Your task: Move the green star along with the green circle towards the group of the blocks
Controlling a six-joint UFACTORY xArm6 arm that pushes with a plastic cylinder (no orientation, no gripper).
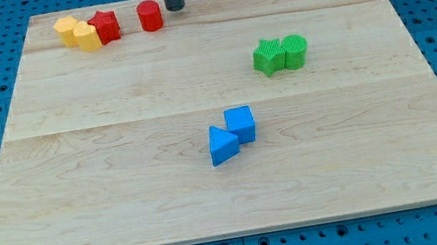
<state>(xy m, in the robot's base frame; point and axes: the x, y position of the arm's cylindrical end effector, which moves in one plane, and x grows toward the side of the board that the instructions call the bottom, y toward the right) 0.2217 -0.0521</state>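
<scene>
Nearest the table's bottom edge, a blue triangle touching a blue cube. Toward the right edge, green star pressed against green circle. By the top-left corner, the group: two yellow blocks, a red star, a red cylinder. My tip at the top edge, just right of the red cylinder, well apart from the greens. No claw fitted, only a bare rod holding nothing. Best circled behind the green circle's right side, then pushed leftward and up through both centres, slowly, to keep the pair together.
</scene>
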